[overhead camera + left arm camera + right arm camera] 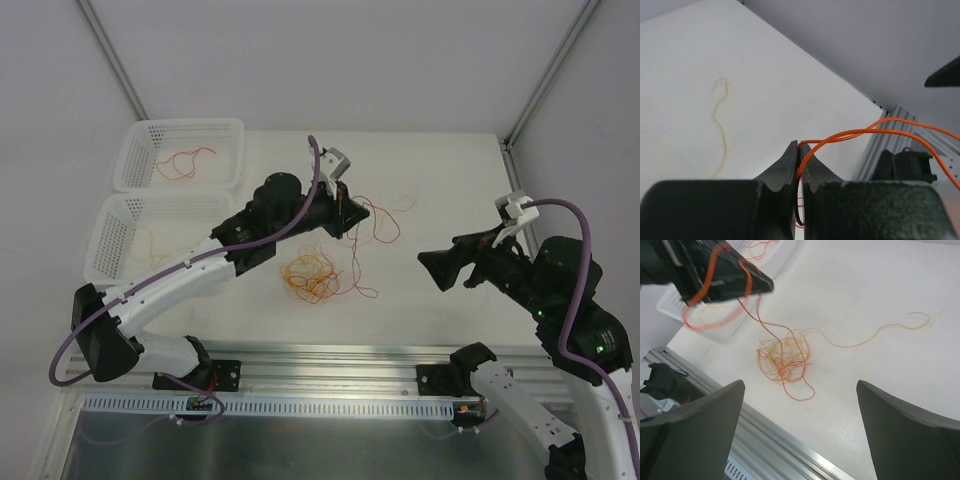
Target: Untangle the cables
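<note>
The red-orange cable [865, 131] disappears between the pinched fingers of the left claw [800, 147], and its far end runs off the right edge of the left wrist view. From the right wrist, one loop is smeared with blur. In the tangle [782, 357], single strands can't be told apart.

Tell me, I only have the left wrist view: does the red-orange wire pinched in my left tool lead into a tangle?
Observer: Yes. The right wrist view shows the red-orange wire dropping from the left tool to the tangle on the table. I cannot tell whether it is knotted in.
Operator: Right tool?
Observer: The right tool is open and holds nothing. It is off to the right of the tangle.
</note>
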